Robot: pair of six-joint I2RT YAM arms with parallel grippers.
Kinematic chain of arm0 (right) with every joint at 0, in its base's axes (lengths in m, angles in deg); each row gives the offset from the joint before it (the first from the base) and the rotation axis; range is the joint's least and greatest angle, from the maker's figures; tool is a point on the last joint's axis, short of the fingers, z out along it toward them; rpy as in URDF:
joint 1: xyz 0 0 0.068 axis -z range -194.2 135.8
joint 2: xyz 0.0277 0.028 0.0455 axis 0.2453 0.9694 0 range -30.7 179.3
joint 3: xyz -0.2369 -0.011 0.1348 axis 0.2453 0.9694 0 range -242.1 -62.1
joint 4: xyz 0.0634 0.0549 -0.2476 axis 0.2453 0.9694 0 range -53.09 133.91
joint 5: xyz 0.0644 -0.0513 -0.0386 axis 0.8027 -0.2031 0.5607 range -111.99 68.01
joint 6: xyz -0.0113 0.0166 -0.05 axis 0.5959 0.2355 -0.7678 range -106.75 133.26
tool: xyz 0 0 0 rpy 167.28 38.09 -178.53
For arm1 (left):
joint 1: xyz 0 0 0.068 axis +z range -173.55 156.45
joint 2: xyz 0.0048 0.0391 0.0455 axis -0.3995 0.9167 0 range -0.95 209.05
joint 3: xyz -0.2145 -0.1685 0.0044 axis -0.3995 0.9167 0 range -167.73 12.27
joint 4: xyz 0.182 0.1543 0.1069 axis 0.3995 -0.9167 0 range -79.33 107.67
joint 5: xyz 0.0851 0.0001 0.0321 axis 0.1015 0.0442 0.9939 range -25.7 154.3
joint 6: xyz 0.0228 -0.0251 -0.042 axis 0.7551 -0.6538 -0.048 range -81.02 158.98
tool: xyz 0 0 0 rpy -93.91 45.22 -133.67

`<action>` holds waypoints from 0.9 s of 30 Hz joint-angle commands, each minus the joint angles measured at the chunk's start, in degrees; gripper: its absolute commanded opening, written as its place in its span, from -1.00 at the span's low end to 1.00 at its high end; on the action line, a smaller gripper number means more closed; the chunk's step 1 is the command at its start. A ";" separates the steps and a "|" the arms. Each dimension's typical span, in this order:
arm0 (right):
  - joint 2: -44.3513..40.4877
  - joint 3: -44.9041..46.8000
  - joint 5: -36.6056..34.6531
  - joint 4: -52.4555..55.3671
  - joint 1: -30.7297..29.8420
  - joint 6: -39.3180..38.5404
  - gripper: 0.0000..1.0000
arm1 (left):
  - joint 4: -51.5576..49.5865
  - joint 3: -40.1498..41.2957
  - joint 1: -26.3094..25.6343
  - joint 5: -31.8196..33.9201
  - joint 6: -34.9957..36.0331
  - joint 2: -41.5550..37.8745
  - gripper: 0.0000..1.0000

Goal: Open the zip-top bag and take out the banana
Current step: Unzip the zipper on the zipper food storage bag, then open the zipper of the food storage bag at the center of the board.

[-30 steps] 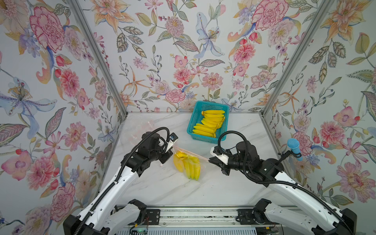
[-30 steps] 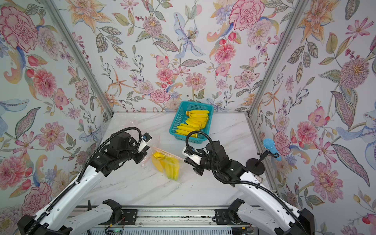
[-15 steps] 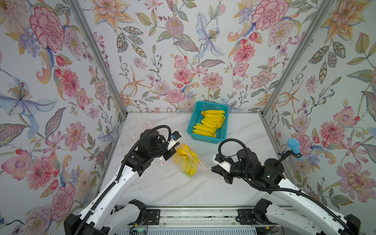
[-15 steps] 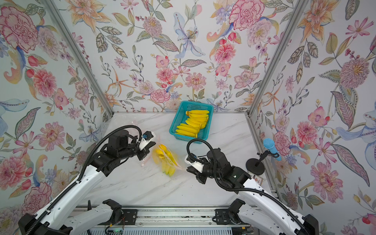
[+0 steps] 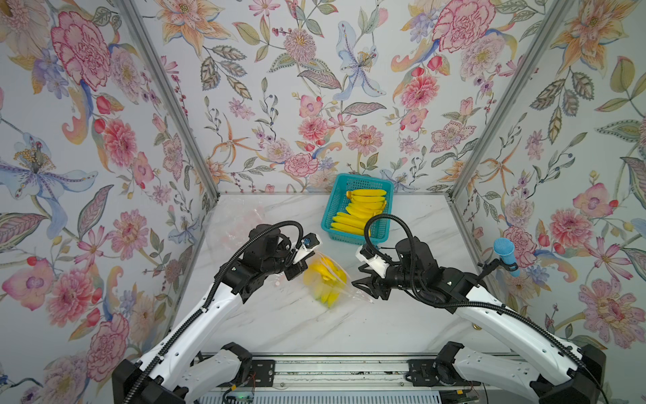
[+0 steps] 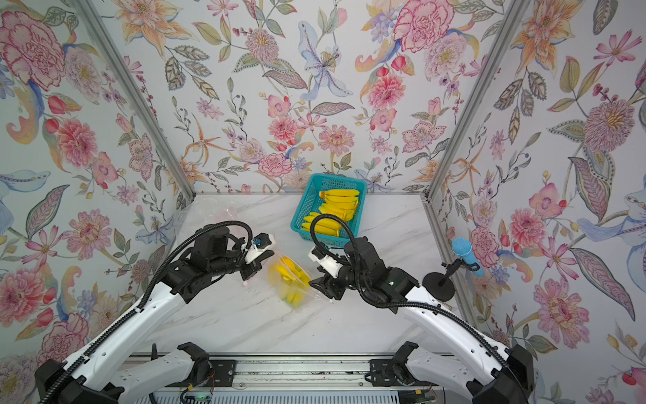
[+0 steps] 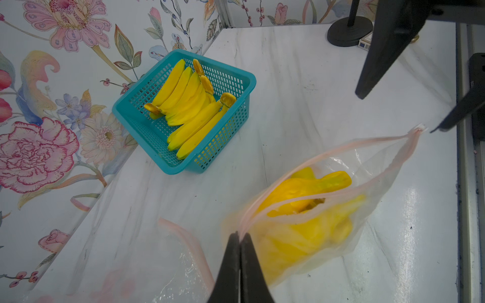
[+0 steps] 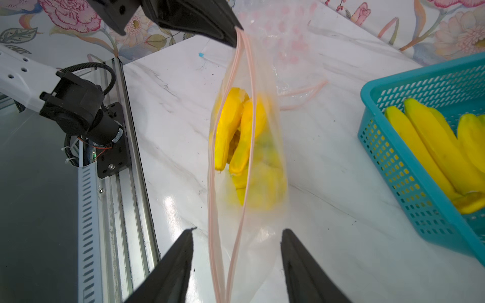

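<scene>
The clear zip-top bag (image 5: 328,280) (image 6: 292,281) with pink zip strips hangs blurred above the marble table (image 5: 279,325). A yellow banana bunch (image 7: 315,183) (image 8: 228,126) sits inside it. My left gripper (image 5: 297,271) (image 6: 250,271) (image 7: 240,236) is shut on one end of the zip edge. The two zip strips (image 8: 248,78) stand apart, and the banana shows through the gap. My right gripper (image 5: 358,278) (image 6: 316,280) (image 8: 238,230) is open. The bag's other end lies loose between its fingers (image 8: 181,251), and neither finger touches it.
A teal basket (image 5: 328,224) (image 6: 297,224) (image 7: 136,126) holding several bananas stands at the back centre, close behind the right wrist. An empty clear bag (image 5: 234,224) lies at the back left. A blue microphone (image 5: 503,250) on a black stand (image 6: 438,285) is at the right edge.
My right gripper has opened and let go of the bag's end. The bag now hangs from the left gripper alone and has swung, bunching up.
</scene>
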 commanded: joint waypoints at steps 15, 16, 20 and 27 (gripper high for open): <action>7.82 -4.35 -7.78 -0.37 -2.30 4.67 0.03 | -0.94 0.40 -1.10 -0.18 1.50 -0.81 -1.00; 7.70 -4.27 -7.62 -0.53 -1.97 4.75 0.02 | -0.89 0.40 -1.11 -0.26 1.64 -0.79 -1.00; 7.56 -4.01 -7.37 -0.85 -1.28 5.02 -0.01 | -0.83 0.31 -1.11 -0.28 1.73 -0.63 -1.00; 8.04 -3.43 -6.48 -1.84 -0.98 5.28 -0.06 | -1.19 0.31 -1.11 -0.26 1.88 -0.56 -1.00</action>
